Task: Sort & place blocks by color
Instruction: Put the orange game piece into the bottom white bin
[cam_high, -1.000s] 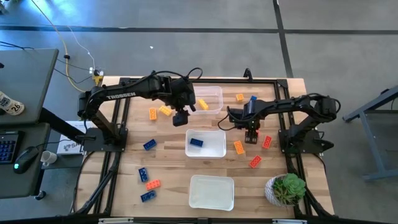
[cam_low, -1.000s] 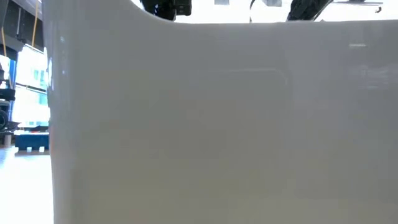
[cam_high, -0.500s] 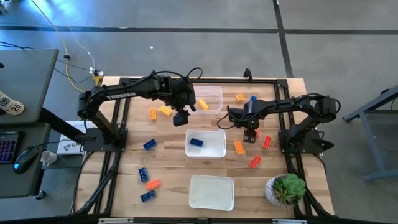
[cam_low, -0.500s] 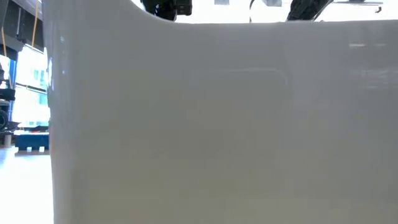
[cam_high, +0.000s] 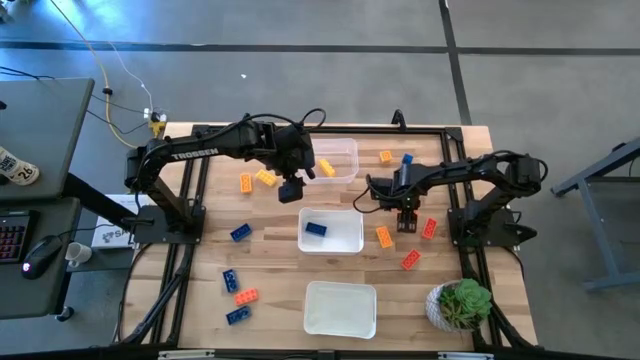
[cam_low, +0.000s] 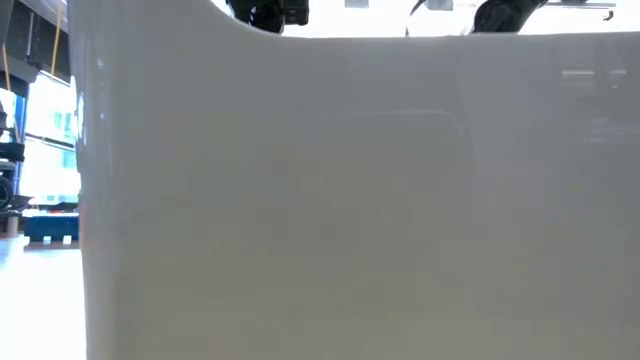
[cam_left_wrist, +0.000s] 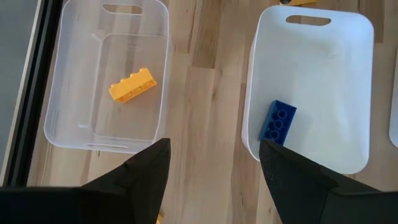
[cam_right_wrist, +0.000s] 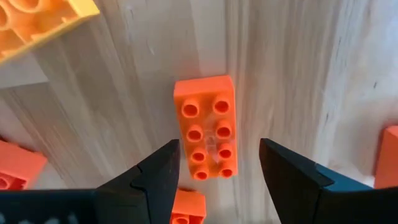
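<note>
My right gripper (cam_right_wrist: 219, 149) (cam_high: 407, 220) is open and points down over a red brick (cam_right_wrist: 207, 127) that lies flat on the wood, studs up. Its fingers stand on either side of the brick's end without touching it. More red bricks (cam_high: 430, 228) (cam_high: 410, 260) and an orange one (cam_high: 384, 236) lie close by. My left gripper (cam_left_wrist: 214, 149) (cam_high: 290, 190) hangs open and empty between the far tub (cam_left_wrist: 56, 118) and the middle tub (cam_left_wrist: 311, 18). The far tub holds a yellow brick (cam_left_wrist: 132, 85), the middle one a blue brick (cam_left_wrist: 278, 121).
Loose bricks lie on the table's left part: yellow (cam_high: 246, 183) (cam_high: 266, 178), blue (cam_high: 240, 232) (cam_high: 231, 280) (cam_high: 238, 315) and red (cam_high: 246, 296). A yellow (cam_high: 386, 156) and a blue brick (cam_high: 406, 159) lie far right. A third tub (cam_high: 340, 308) and a potted plant (cam_high: 460, 303) stand near; the tub's wall (cam_low: 350, 200) blocks the low view.
My right gripper has shifted a little toward the table's right edge above the red brick. My left arm has kept still.
</note>
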